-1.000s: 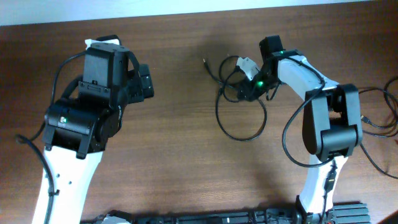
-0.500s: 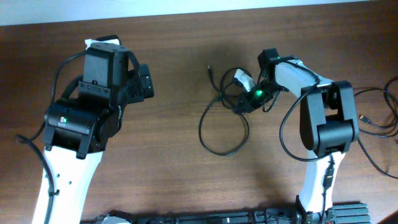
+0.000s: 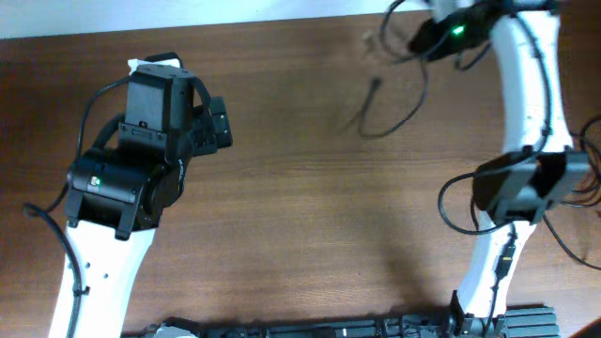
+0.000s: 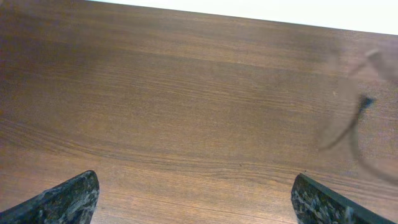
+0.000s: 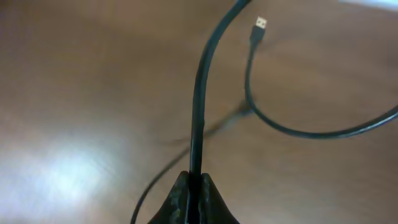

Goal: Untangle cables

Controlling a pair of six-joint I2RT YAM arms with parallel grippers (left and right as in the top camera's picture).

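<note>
Black cables (image 3: 375,88) hang as a motion-blurred loop over the far right of the desk (image 3: 300,216); any knot is too smeared to make out. The right fingers (image 5: 180,199), cut off at the frame's bottom edge, pinch one cord, whose plug (image 5: 260,25) dangles beyond. The left fingers (image 4: 71,198) stand wide apart holding nothing, with only their tips in view.
</note>
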